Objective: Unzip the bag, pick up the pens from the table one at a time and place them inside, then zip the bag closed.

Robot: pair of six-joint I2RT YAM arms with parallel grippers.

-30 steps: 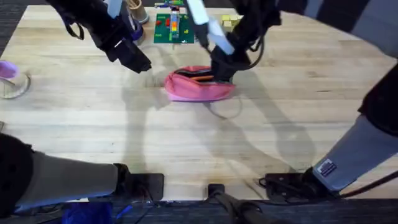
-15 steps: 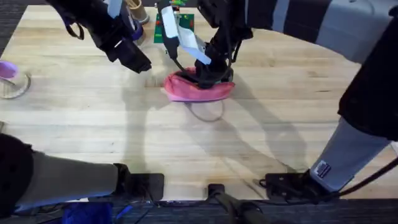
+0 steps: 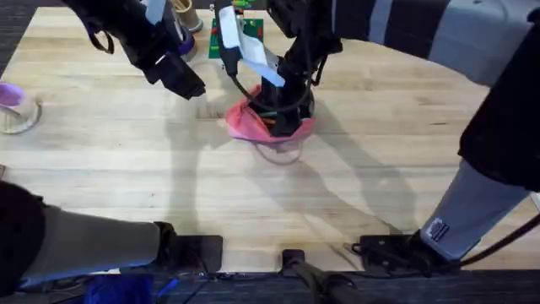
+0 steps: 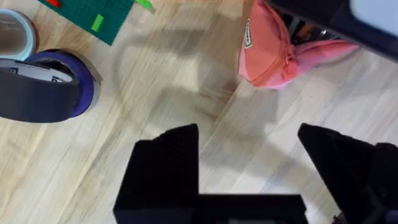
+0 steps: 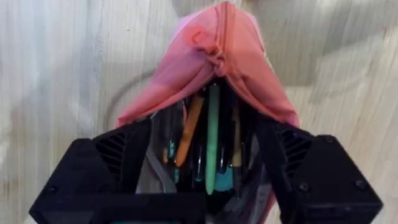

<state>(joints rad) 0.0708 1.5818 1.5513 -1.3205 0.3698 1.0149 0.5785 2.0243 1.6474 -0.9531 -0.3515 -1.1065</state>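
Pink bag (image 3: 245, 123) lying bunched on the table (image 3: 126, 177), gaping open, pens (image 5: 211, 140) showing inside.

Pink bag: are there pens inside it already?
Yes, the right wrist view shows an orange pen and a green pen inside the open bag.

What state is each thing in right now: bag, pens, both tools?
bag: unzipped, bunched, pens visible inside
pens: inside the bag's opening
right tool: open, fingers spread inside the bag's open end
left tool: open, empty, above bare table, beside the bag
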